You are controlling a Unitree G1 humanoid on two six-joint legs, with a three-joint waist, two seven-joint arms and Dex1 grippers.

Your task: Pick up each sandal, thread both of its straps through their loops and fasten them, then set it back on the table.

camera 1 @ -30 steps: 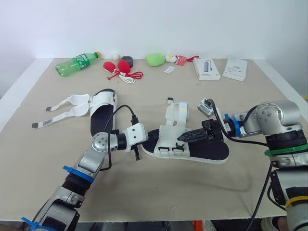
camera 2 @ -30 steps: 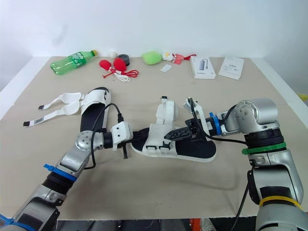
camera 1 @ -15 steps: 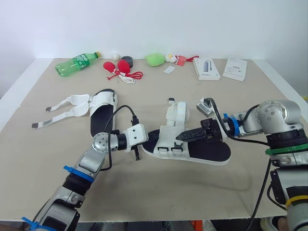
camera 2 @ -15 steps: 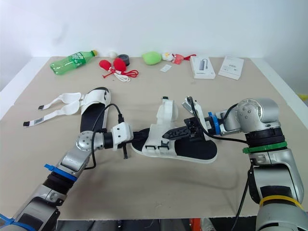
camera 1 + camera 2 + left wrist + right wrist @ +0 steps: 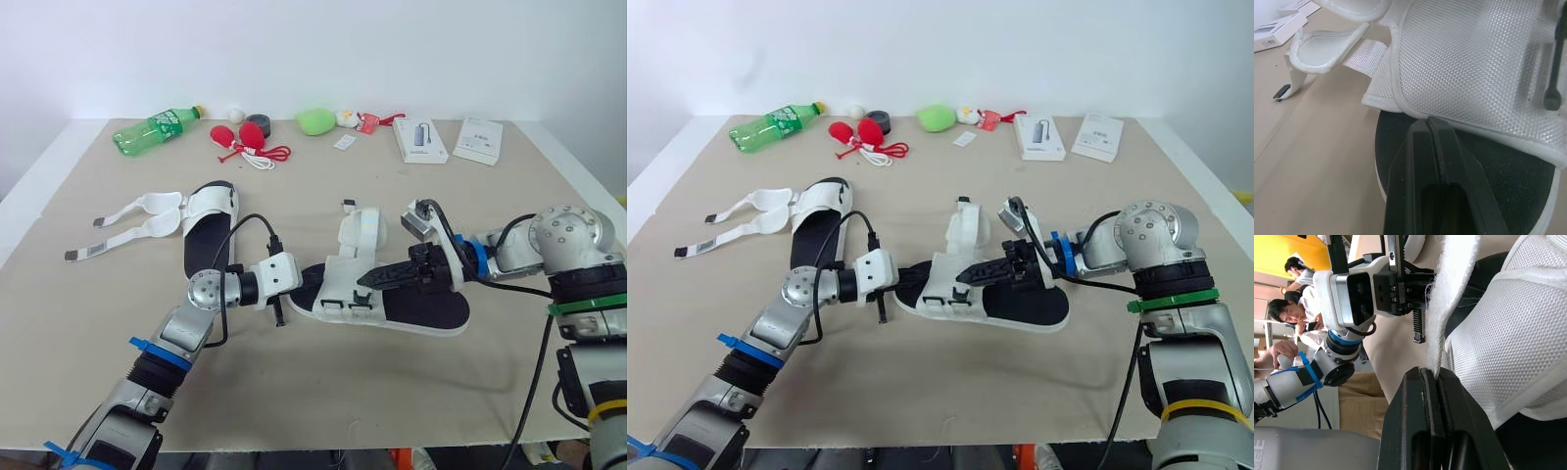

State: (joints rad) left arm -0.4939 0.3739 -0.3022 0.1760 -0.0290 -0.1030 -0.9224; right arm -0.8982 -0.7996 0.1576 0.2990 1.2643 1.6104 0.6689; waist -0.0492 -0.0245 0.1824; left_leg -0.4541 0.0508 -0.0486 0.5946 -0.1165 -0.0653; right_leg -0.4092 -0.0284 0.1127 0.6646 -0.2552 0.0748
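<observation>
Left eye view: one sandal point(image 5: 421, 305) lies mid-tabletop point(image 5: 392, 392), and a second sandal point(image 5: 211, 230) sits at 10 o'clock with its straps loose. The left hand point(image 5: 304, 277) meets the middle sandal's 9 o'clock end, its tips hidden. The right hand point(image 5: 367, 281) reaches over the sole.

Left wrist view: the fingers point(image 5: 1415, 161) are together on the hem of the mesh upper point(image 5: 1464, 63).

Right wrist view: the fingers point(image 5: 1410, 421) are clamped on a fuzzy strap point(image 5: 1442, 308), its end cut off.

Bright, even light from above; soft thin shadow under sandal point(image 5: 431, 311) on table point(image 5: 323, 392); wall point(image 5: 323, 49) evenly lit.
</observation>
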